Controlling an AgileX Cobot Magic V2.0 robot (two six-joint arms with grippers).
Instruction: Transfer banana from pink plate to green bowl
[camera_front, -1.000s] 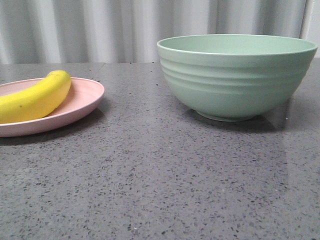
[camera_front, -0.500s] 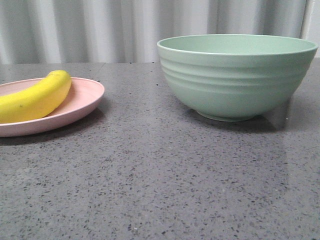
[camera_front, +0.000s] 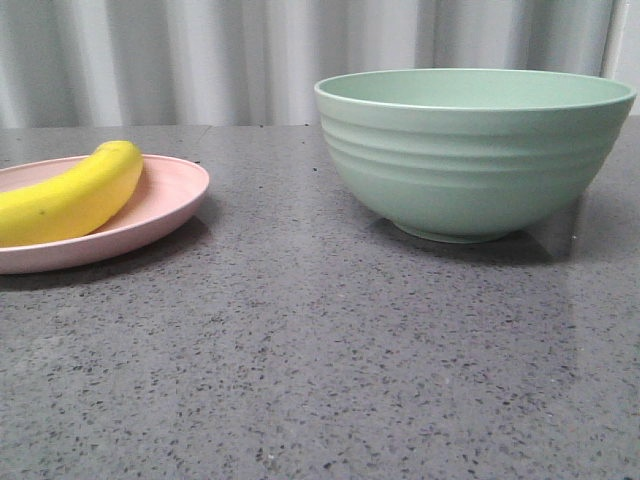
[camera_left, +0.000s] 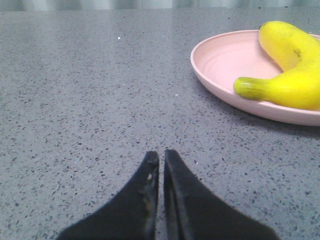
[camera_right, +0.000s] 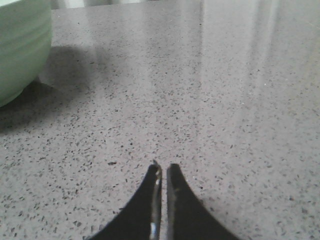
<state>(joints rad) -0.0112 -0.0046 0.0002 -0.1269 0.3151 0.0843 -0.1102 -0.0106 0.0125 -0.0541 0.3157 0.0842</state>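
Observation:
The yellow banana (camera_front: 75, 195) lies on the pink plate (camera_front: 170, 205) at the left of the table. The green bowl (camera_front: 470, 150) stands upright at the right and its inside is partly hidden. Neither gripper shows in the front view. In the left wrist view my left gripper (camera_left: 161, 156) is shut and empty, low over the bare table, with the plate (camera_left: 215, 70) and banana (camera_left: 290, 75) some way off. In the right wrist view my right gripper (camera_right: 164, 168) is shut and empty over bare table, the bowl (camera_right: 20, 45) at the frame's edge.
The table is grey speckled stone (camera_front: 320, 350). A pale pleated curtain (camera_front: 200, 60) hangs behind its far edge. A bare stretch of table separates the plate from the bowl.

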